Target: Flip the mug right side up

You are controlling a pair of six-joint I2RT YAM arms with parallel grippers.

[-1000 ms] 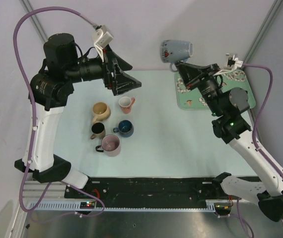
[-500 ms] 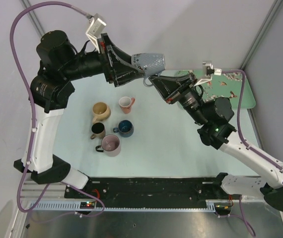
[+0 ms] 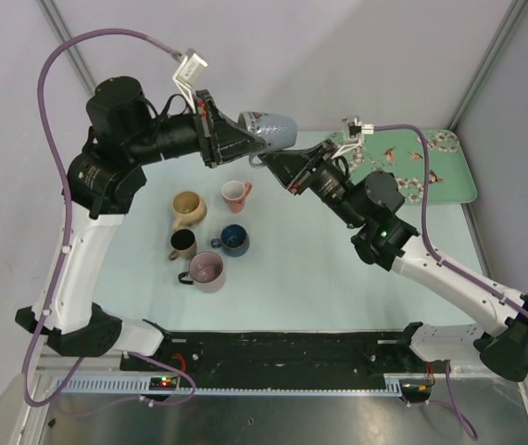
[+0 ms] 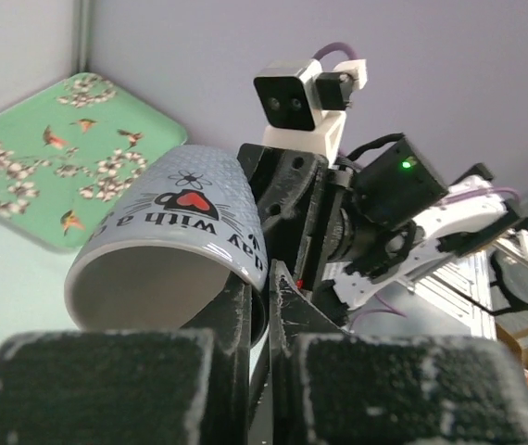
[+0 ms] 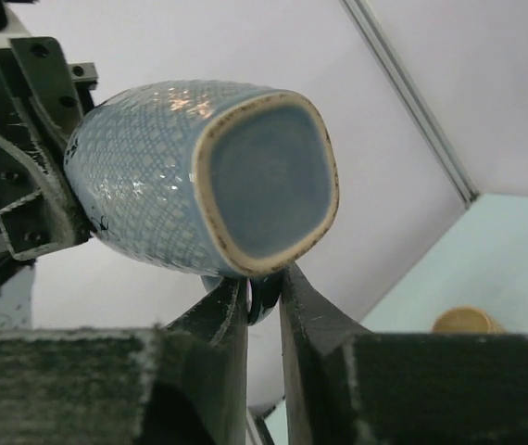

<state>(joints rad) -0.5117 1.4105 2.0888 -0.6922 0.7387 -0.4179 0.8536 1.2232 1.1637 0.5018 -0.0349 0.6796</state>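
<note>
Top external view: a pale blue mug point(image 3: 271, 129) hangs in the air above the far part of the table point(image 3: 301, 250), lying on its side between the two arms. Its mouth faces the left arm and its base faces the right arm. The left fingers point(image 3: 230, 141) meet it at the mouth end, and the right fingers point(image 3: 281, 167) reach it from below. On the table beneath stand a tan mug point(image 3: 188, 209), a small pink-and-white mug point(image 3: 236, 193), a dark blue mug point(image 3: 233, 239) and a black mug point(image 3: 182, 244). A pink mug point(image 3: 207, 271) stands upright. A green flowered tray point(image 3: 431, 171) sits at the far right.

Left wrist view: the open mouth of the mug point(image 4: 167, 218) faces the camera. The left fingers point(image 4: 234, 320) are pressed together on the lower wall of its rim. Printed lettering and a heart show on its side. The right arm's wrist camera point(image 4: 292, 97) is just behind it.

Right wrist view: the squarish base of the mug point(image 5: 264, 176) faces the camera. The right fingers point(image 5: 222, 320) pinch its handle point(image 5: 264, 298), which sits in the narrow gap between them.
</note>
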